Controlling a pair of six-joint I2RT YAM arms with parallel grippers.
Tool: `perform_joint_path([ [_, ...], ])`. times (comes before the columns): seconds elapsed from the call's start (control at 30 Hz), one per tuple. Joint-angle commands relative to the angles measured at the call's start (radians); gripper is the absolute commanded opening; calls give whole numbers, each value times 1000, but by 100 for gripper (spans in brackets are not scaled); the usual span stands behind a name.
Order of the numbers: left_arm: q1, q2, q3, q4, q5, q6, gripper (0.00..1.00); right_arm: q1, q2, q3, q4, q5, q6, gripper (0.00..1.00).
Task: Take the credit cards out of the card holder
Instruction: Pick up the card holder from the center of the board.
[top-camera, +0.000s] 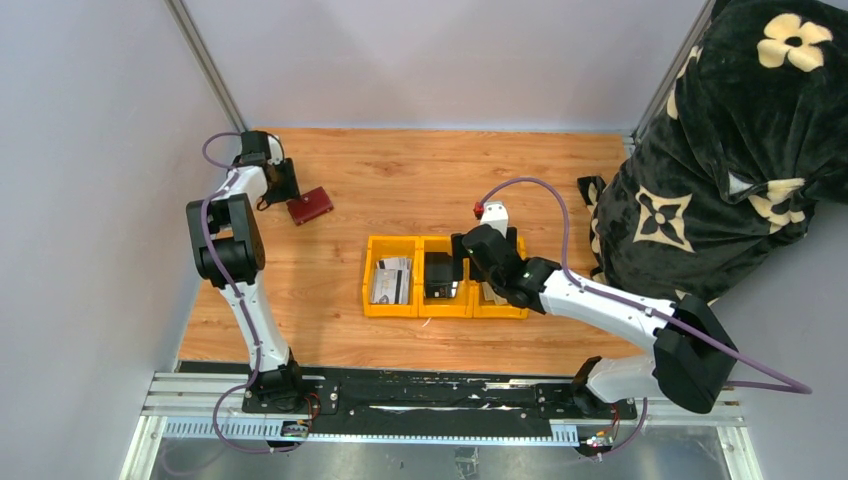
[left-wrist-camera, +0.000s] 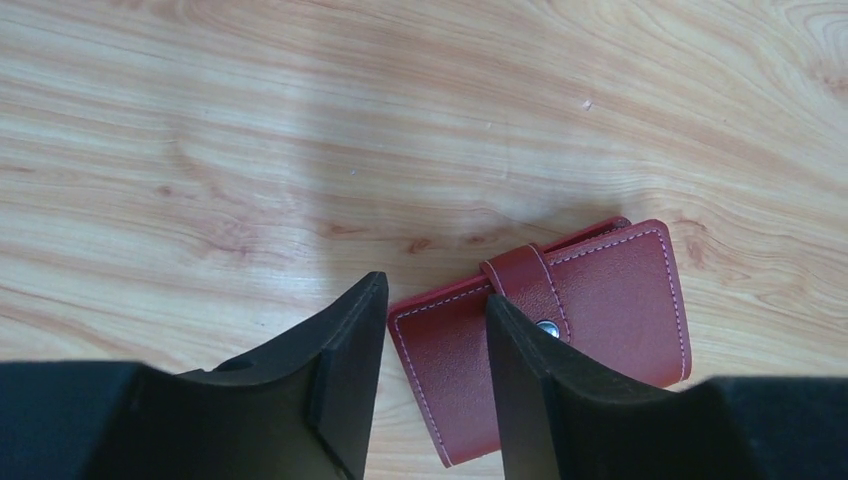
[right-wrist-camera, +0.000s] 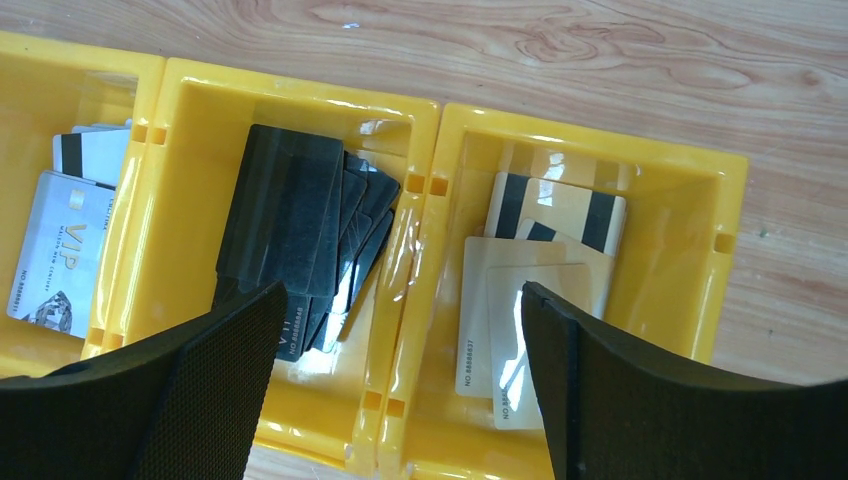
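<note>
Lying shut well left of the bins (top-camera: 368, 282), the maroon holder (left-wrist-camera: 620, 300) showed white stitching, strap snapped. My left claw (left-wrist-camera: 435, 297), half spread, hid its near edge; my right claw (right-wrist-camera: 402, 297) gaped wide above the bins' cards (right-wrist-camera: 500, 335).

A robotics lab test cell is shown: a left arm (top-camera: 235, 250) and a right arm (top-camera: 620, 305), both white and black, are bolted to a metal rail (top-camera: 450, 400) at the near edge of a wood-grain table (top-camera: 420, 170), with purple cables (top-camera: 560, 215) looped along them. The table is closed in by plain grey panels (top-camera: 100, 150) held by metal posts (top-camera: 205, 65), and a row of yellow plastic bins (top-camera: 400, 308) is set at its middle.
</note>
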Motion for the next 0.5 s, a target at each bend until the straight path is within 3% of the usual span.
perform_joint_path([
  [0.0, 9, 21, 1, -49, 62, -14, 51, 14, -47, -28, -49, 31, 25, 90],
  [0.2, 30, 8, -5, -72, 155, -50, 69, 15, -75, -41, -62, 24, 37, 91],
  [0.33, 62, -12, -25, -62, 247, -91, 69, 15, -77, -40, -67, 18, 39, 91],
  [0.47, 65, -22, -36, -52, 269, -88, 60, 14, -72, -41, -67, 4, 49, 91],
])
